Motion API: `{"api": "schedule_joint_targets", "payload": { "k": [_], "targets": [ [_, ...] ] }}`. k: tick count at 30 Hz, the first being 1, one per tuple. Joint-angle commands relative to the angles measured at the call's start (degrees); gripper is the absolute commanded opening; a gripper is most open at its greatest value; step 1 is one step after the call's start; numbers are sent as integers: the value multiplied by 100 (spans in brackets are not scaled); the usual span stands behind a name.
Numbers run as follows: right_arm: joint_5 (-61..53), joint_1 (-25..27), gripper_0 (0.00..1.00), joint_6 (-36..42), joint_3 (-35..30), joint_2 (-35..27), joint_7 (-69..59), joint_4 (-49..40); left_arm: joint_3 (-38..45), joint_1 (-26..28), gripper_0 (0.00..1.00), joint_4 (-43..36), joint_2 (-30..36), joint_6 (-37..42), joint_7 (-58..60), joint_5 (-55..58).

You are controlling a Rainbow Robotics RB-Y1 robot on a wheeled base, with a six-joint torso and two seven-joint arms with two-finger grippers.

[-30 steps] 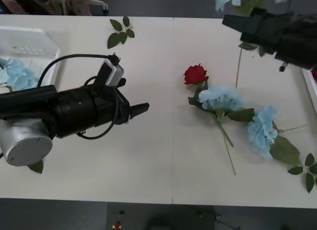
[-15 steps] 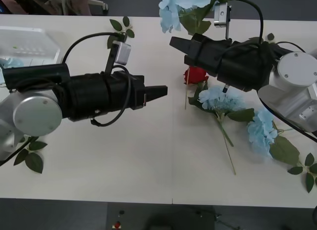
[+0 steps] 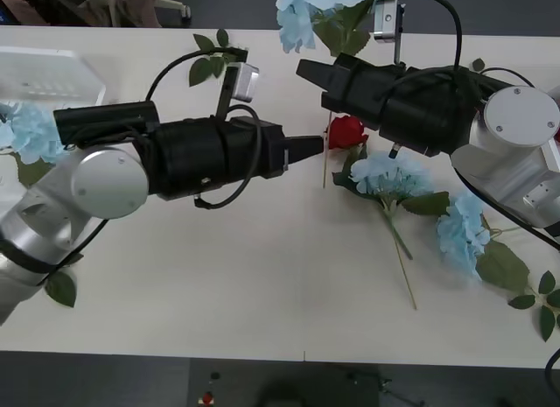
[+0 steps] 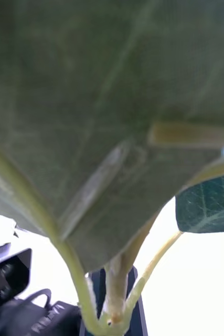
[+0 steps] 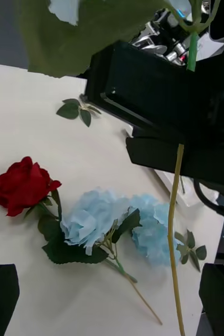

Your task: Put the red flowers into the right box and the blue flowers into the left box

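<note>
Front view: my right claw (image 3: 308,72) is clamped on a pale blue flower (image 3: 315,9) held high, its stem (image 3: 326,157) hanging straight down just ahead of my left claw (image 3: 317,148). Left box (image 3: 52,74) sits far left. Right wrist view: big leaf (image 4: 106,105) against the lens. Left wrist view: my black fingers (image 5: 0,294) stand apart, the stem (image 5: 173,210) upright between them; red rose (image 5: 22,185) lies on the tabletop (image 5: 28,121) beyond.

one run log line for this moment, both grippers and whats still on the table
right gripper: shut on blue flower stem, lifted | left gripper: open, near stem | table: red rose, two blue flowers
</note>
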Motion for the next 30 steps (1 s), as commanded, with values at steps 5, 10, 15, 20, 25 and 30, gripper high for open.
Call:
{"api": "schedule_joint_targets", "payload": {
  "k": [5, 10, 15, 20, 25, 30],
  "targets": [
    [-12, -202, 0, 18, -25, -40, -184, -70, -94, -553, 56, 453, -527, -28, 61, -4],
    [-12, -202, 0, 18, -25, -13, -184, -70, -112, -579, 0, 558, -527, -20, 61, 180],
    [-20, -211, 0, 18, -25, -4, -193, -79, -156, -579, 0, 549, -448, -20, 26, 259],
    [-20, -228, 0, 27, -25, -4, -219, -70, -156, -588, 0, 558, -448, -20, 17, 251],
    [-55, -237, 0, 18, -25, -4, -246, -70, -156, -579, 0, 549, -421, -28, 0, 259],
    [-47, -254, 0, 18, -25, -22, -272, -70, -156, -588, 0, 549, -386, -20, 0, 294]
  ]
}}
